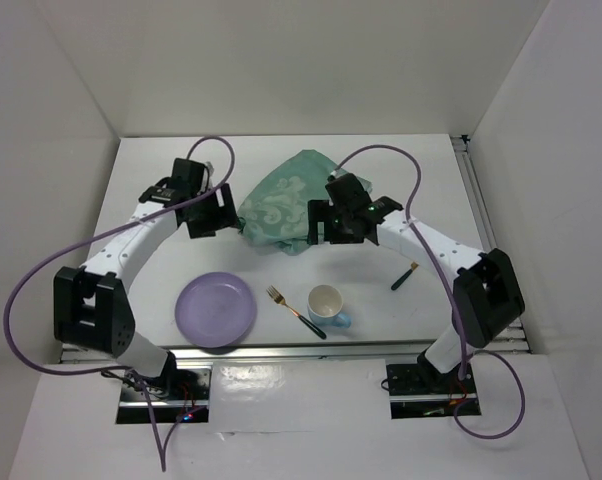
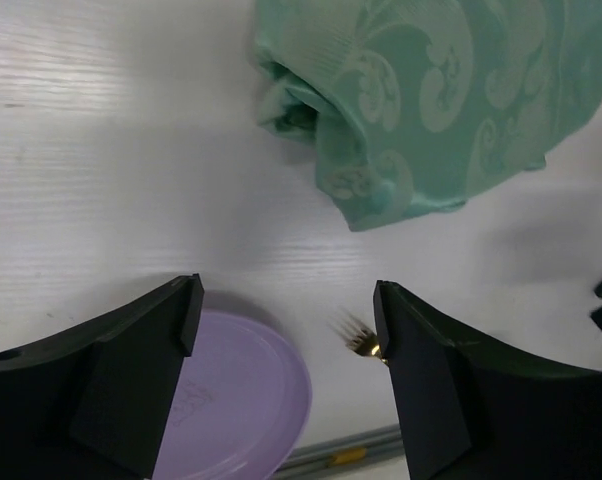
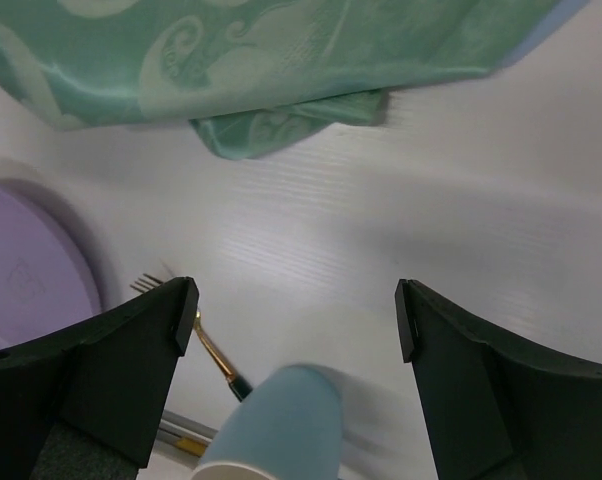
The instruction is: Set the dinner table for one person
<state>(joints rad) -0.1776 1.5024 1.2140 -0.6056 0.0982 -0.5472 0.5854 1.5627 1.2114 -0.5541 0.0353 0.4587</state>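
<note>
No legible txt or labels anywhere.

teal cloth (image 1: 281, 205) crumpled | purple plate (image 1: 216, 309) | fork (image 1: 293, 311) beside cup (image 1: 327, 305) | dark-handled utensil (image 1: 405, 276) apart

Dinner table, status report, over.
Left gripper open, right gripper open, both empty. Dinner table not set: cloth bunched mid-table; plate, fork, cup along near edge. Nothing on the cloth.

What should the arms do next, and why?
Probably lower the left pincer and right pincer, both open and empty, onto the cloth edges to spread it flat. It lies bunched, while the plate, fork and cup sit off it on the table.
</note>
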